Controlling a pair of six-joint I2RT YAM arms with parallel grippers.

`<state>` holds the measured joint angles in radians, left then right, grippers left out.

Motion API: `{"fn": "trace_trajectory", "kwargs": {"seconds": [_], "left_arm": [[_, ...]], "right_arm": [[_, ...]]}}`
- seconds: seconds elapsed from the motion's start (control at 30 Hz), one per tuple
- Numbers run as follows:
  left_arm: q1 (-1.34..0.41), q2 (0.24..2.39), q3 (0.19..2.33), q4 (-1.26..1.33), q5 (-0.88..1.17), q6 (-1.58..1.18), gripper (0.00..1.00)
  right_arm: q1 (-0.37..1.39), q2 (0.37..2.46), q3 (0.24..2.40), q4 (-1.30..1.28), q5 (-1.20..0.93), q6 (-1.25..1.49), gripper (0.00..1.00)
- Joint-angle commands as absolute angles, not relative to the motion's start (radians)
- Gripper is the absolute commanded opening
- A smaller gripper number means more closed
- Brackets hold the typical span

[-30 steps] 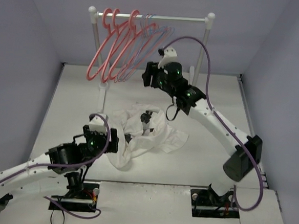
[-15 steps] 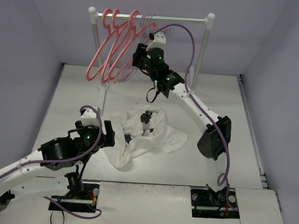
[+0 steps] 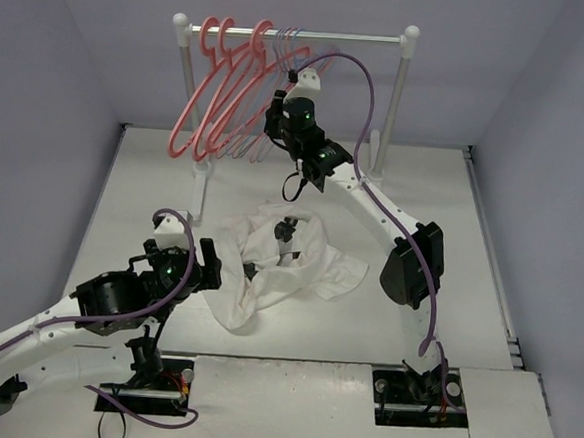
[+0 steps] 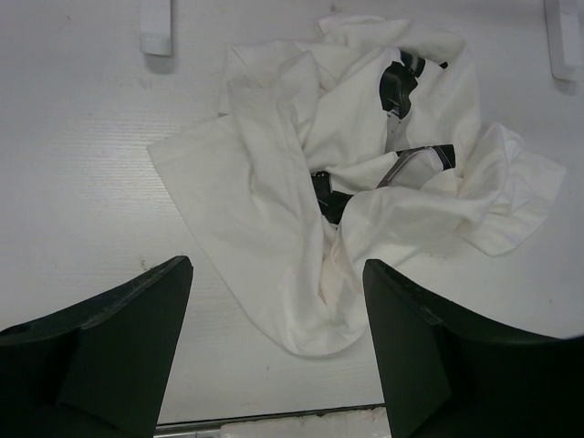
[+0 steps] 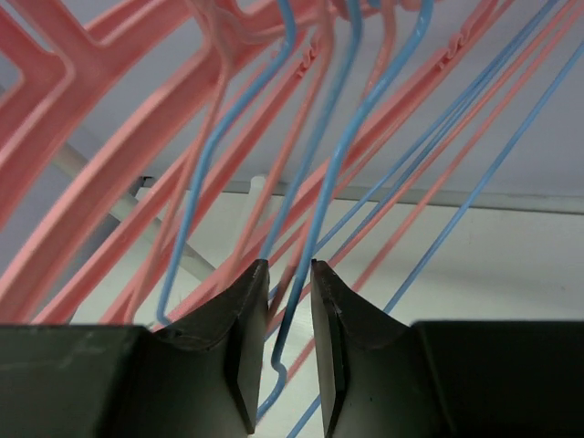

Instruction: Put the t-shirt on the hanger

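Right gripper (image 5: 287, 283) is up at the rack (image 3: 305, 34), far side, in among the pink hangers (image 3: 216, 93). Jaws stand close together with a thin gap, and the hanger (image 5: 317, 182) wire runs through it. I can't tell if they're biting.

My read: the blue wire is light, thin and springy, so it'll flex and slip. I'd pinch low on the sloped arm, square across the wire, and lift the hook clear without dragging the neighbours.

Left gripper (image 4: 274, 365) has its jaws wide apart, holding nothing, at the left edge of the t-shirt (image 4: 274, 182). The shirt is crumpled mid-table (image 3: 471, 242), soft and limp with no stiffness. I'd grab a single layer at the collar or hem, not the bunch.
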<state>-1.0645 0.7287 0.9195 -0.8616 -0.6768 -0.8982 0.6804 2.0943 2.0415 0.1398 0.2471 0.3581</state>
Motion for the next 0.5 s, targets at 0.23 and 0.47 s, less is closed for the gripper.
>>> {"fn": "trace_trajectory", "kwargs": {"seconds": [0.23,0.47], "left_arm": [[-1.058,0.783,0.946,-0.841,-0.704,-0.875,0.71],[-1.058,0.796,0.94,-0.839,-0.701,-0.879,0.71]], "right_arm": [[0.639,1.898,1.92,0.235,0.196,0.326,0.06],[0.618,1.833,1.879,0.236,0.109,0.296,0.12]]}}
